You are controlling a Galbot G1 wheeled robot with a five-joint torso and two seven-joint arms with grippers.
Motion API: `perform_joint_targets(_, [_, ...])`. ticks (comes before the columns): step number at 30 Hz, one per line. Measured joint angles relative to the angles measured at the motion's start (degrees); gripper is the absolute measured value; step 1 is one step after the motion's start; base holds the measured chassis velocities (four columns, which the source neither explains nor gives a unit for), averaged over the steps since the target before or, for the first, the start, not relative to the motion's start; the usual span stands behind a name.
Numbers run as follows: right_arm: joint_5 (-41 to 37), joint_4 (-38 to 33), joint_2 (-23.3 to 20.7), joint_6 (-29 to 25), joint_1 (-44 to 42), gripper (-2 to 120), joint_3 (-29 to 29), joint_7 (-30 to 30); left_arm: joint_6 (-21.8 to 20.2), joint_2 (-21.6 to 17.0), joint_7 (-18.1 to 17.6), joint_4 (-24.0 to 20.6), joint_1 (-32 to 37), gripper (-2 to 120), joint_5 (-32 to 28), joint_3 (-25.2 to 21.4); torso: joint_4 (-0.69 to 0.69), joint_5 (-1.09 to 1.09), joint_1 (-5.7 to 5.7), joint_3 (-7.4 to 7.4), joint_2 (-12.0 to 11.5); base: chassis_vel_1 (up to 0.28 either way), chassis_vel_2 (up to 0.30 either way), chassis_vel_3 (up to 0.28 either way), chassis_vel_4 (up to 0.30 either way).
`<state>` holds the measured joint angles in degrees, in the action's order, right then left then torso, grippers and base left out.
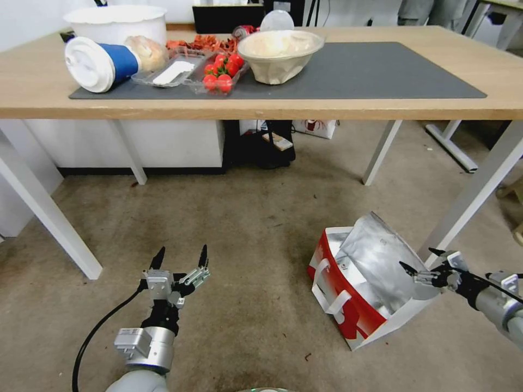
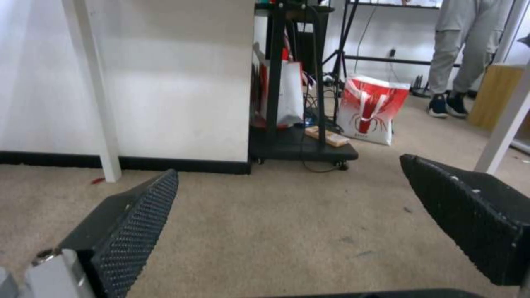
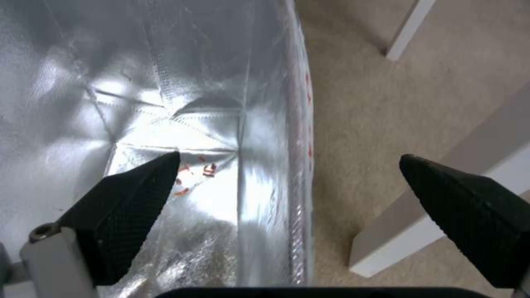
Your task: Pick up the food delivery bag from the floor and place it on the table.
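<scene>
Black textured fingers (image 3: pixel 130 207) of the right gripper (image 1: pixel 422 260) are standing spread wide, straddling the bag's upright side wall: one fingertip is sitting over the silver foil lining, the other outside it over the floor (image 1: pixel 245 228). That straddle looks chosen so that closing would pinch the wall's top edge, though nothing is being gripped yet. The food delivery bag (image 1: pixel 357 283) is standing upright on the floor just ahead of this gripper, its mouth gaping toward it, beside a white leg of the surface (image 1: pixel 381 103), which is standing well above and beyond the gripper.

The left gripper (image 1: pixel 180 260) is hovering low over bare floor, well apart from the bag, fingers open and holding nothing; it seems to be waiting.

Counting: one bag at the right gripper, one white strap handle (image 1: pixel 332 291) on its red side, two grippers, and a second red-and-white bag (image 2: pixel 369 109) far beyond the left gripper.
</scene>
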<state>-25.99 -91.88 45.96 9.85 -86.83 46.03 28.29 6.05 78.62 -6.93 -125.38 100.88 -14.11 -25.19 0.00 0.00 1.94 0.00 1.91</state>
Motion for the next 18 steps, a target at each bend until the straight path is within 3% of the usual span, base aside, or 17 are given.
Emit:
perform_joint_targets(11, [1.9, 0.8, 0.8, 1.4, -0.4, 100, -0.6, 0.5, 0.1, 0.1, -0.6, 0.0, -0.1, 100, 0.1, -0.1, 0.0, 0.0, 0.0, 0.0, 0.0, 0.0, 0.0, 0.0, 0.0])
perform_joint_targets(18, [2.3, 0.8, 1.0, 3.0, 0.1, 83, -1.3, -0.4, 0.2, -0.2, -0.9, 0.0, 0.0, 100, 0.4, -0.2, 0.01, 0.0, 0.0, 0.0, 0.0, 0.0, 0.0, 0.0, 0.0])
